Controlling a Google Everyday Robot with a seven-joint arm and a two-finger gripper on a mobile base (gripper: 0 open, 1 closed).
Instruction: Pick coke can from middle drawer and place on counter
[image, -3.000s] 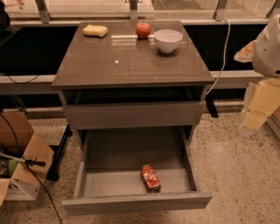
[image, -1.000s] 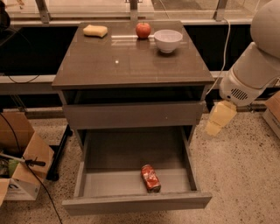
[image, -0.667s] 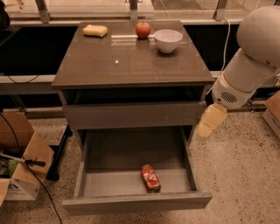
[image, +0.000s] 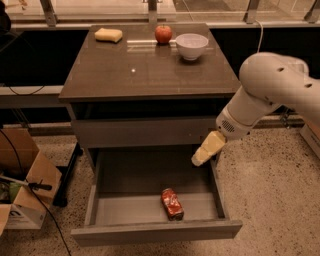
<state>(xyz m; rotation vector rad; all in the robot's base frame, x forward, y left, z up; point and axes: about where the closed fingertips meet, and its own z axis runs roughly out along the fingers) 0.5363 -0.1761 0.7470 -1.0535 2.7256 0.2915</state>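
The coke can (image: 172, 203) lies on its side on the pale floor of the open middle drawer (image: 155, 232), right of centre and near the front panel. My gripper (image: 204, 153) hangs from the white arm over the drawer's right rear corner, above the can and to its right. It is apart from the can. The counter (image: 150, 65) is the glossy dark top of the cabinet above.
On the counter stand a yellow sponge (image: 108, 35), a red apple (image: 163, 34) and a white bowl (image: 192, 46), all along the far edge. A closed drawer front (image: 142, 131) sits above the open drawer. A cardboard box (image: 22, 192) stands on the floor at left.
My arm has swung in from the right and lowered, bringing the gripper from beside the cabinet to over the drawer's right rear corner. The can has not moved.
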